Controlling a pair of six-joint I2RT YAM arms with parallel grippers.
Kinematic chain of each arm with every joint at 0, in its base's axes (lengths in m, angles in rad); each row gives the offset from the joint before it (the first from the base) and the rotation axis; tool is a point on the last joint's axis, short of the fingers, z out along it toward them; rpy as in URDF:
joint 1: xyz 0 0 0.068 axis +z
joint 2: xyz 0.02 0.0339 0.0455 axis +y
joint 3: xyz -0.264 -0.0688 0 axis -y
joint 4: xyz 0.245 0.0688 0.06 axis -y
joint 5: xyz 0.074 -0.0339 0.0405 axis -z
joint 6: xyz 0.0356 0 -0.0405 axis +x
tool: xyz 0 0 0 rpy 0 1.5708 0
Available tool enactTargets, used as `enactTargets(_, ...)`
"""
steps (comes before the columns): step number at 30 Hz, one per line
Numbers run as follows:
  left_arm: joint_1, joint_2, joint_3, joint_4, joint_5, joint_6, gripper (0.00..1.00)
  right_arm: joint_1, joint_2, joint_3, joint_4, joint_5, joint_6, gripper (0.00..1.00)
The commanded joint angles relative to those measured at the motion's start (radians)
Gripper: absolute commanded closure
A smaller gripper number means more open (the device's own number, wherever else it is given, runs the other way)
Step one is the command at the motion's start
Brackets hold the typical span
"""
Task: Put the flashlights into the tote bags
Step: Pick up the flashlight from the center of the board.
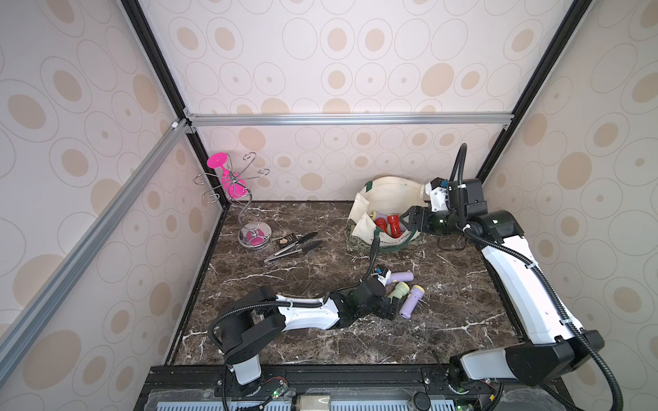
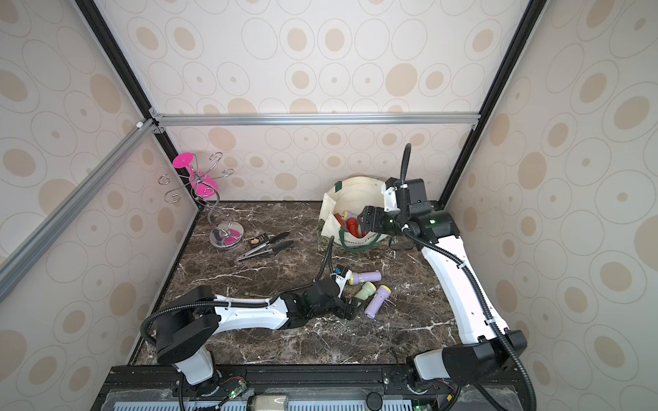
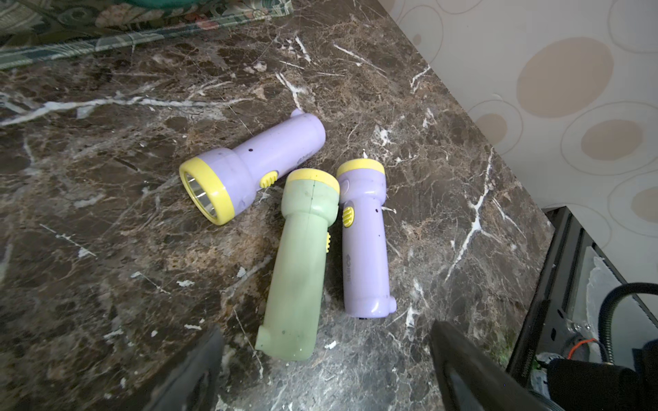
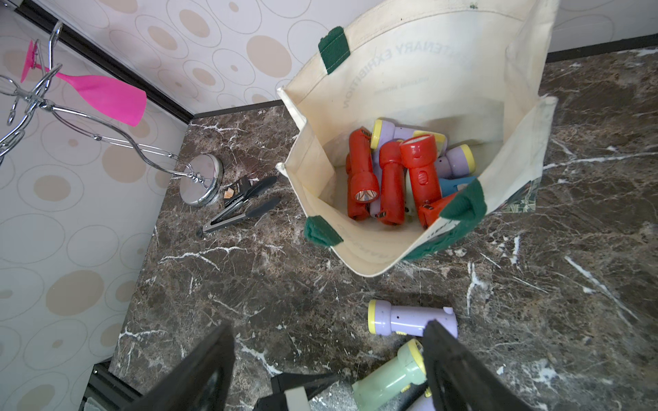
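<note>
Three flashlights lie close together on the marble table: a lilac one (image 1: 402, 277) (image 3: 256, 167), a pale green one (image 1: 398, 291) (image 3: 299, 263) and a second lilac one (image 1: 411, 301) (image 3: 363, 242). My left gripper (image 1: 391, 306) (image 3: 325, 332) is low at the green one's tail, open, with its fingers wide on either side and not touching it. The cream tote bag (image 1: 384, 192) (image 4: 409, 82) stands open at the back right, with several red (image 4: 391, 178), lilac and one blue flashlight inside. My right gripper (image 1: 409, 220) (image 4: 327, 329) hovers open and empty at the bag's mouth.
Black-handled metal tongs (image 1: 295, 247) and a small dark packet (image 1: 288, 239) lie left of the bag. A wire glass rack (image 1: 245, 199) holding a pink glass stands in the back left corner. Walls close in the table on three sides.
</note>
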Motion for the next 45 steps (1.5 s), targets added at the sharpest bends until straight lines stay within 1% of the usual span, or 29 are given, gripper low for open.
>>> enactTargets(1, 0.019, 0.021, 0.051, -0.029, 0.001, 0.017, 0.11, 0.004, -0.049, -0.050, -0.055, -0.018, -0.009, 0.16)
enactTargets(7, 0.043, 0.064, 0.077, -0.025, 0.022, 0.042, 0.13, 0.005, -0.125, -0.161, -0.071, -0.045, 0.011, 0.15)
enactTargets(9, 0.049, 0.091, 0.097, -0.030, 0.033, 0.053, 0.15, 0.004, -0.142, -0.183, -0.077, -0.046, 0.012, 0.15)
enactTargets(14, 0.051, 0.161, 0.150, -0.061, 0.045, 0.083, 0.21, 0.004, -0.167, -0.222, -0.088, -0.054, 0.015, 0.16)
enactTargets(18, 0.050, 0.211, 0.196, -0.091, 0.032, 0.108, 0.22, 0.004, -0.181, -0.250, -0.085, -0.050, 0.012, 0.16)
enactTargets(24, 0.050, 0.282, 0.237, -0.112, 0.024, 0.120, 0.28, 0.004, -0.172, -0.249, -0.077, -0.052, 0.011, 0.16)
enactTargets(32, 0.049, 0.297, 0.215, -0.110, 0.041, 0.131, 0.39, 0.004, -0.175, -0.278, -0.058, -0.064, 0.029, 0.16)
enactTargets(40, 0.048, 0.303, 0.199, -0.129, 0.028, 0.146, 0.53, 0.004, -0.170, -0.277, -0.053, -0.069, 0.042, 0.17)
enactTargets(45, 0.044, 0.287, 0.168, -0.112, 0.027, 0.141, 0.57, 0.004, -0.166, -0.278, -0.052, -0.073, 0.048, 0.17)
